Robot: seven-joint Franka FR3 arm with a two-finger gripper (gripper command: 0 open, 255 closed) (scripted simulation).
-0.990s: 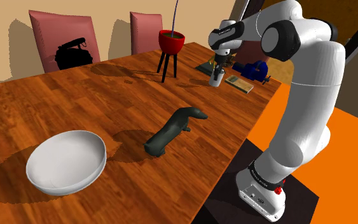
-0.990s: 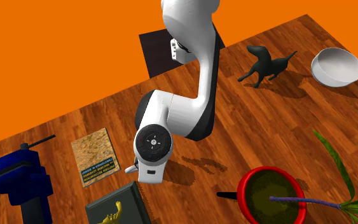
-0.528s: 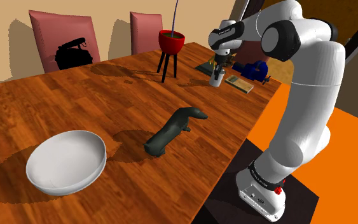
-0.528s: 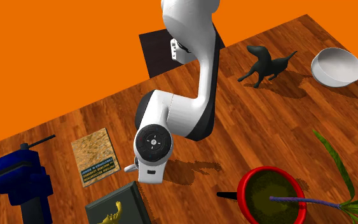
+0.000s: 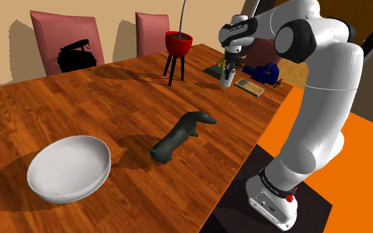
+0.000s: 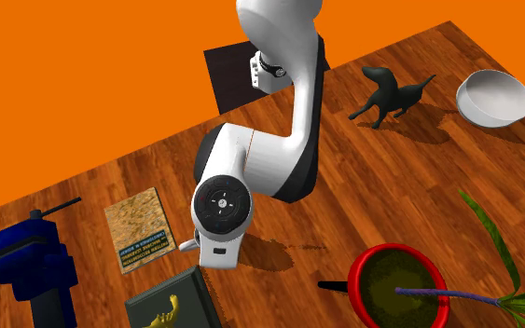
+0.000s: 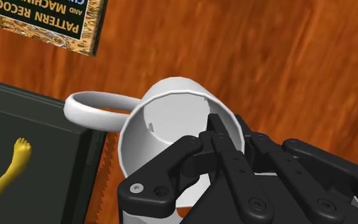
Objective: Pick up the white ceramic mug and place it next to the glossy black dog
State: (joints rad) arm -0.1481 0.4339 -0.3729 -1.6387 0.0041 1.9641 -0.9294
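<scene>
Reddish wooden table [image 5: 112,99] carries the black dog [image 5: 178,138] at the shoulder view's centre; the white mug [image 5: 226,80] hangs in the upper right, under the gripper [image 5: 228,71]. Its 2 fingers [image 7: 222,143] pinch the mug's wall, 1 inside the rim, and such a thin, off-centre hold could let it swing or slip in transit.

Target object: white mug with a loop handle [image 7: 147,130], mouth opening toward the black two-finger gripper [image 7: 213,132], which is clasping the rim wall on the side away from the handle; in the shoulder view the mug [image 5: 226,81] is held just off the table beneath the gripper, toward the far end of the wooden table [image 5: 79,106]. Reference object: glossy black dog figure [image 5: 178,138] [image 6: 390,92] is standing on its legs near the table's edge, well apart from the mug
</scene>
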